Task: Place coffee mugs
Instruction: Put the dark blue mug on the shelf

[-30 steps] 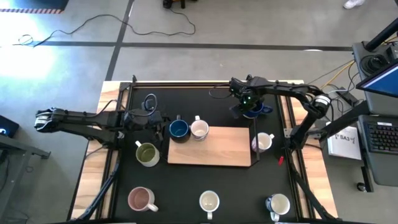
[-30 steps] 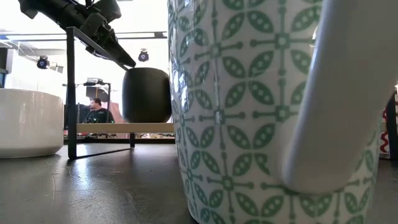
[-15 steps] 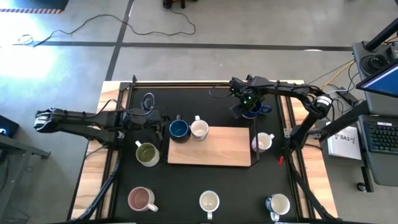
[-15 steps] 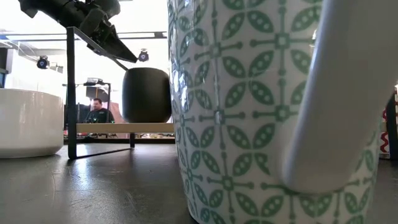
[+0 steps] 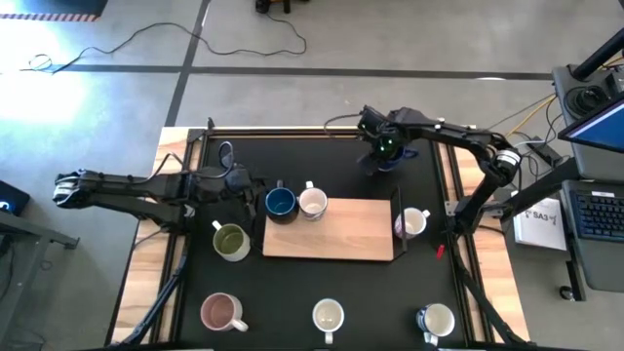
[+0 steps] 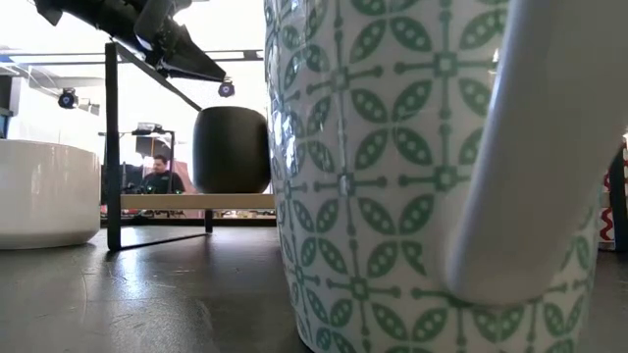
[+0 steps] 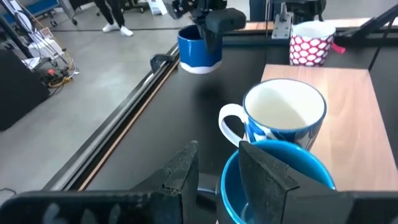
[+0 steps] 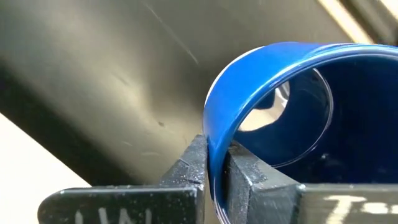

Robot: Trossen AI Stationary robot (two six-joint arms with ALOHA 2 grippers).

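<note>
The right gripper (image 5: 383,154) has its jaws clamped on the rim of a blue mug (image 8: 292,124), holding it clear of the table (image 5: 292,302) at the far right. The left gripper (image 7: 217,180) sits at the second blue mug (image 5: 281,203), its jaws parted just beside the rim, one finger (image 7: 264,177) over the opening. That mug touches a white mug (image 5: 313,203) at the wooden board (image 5: 341,234)'s far left edge.
</note>
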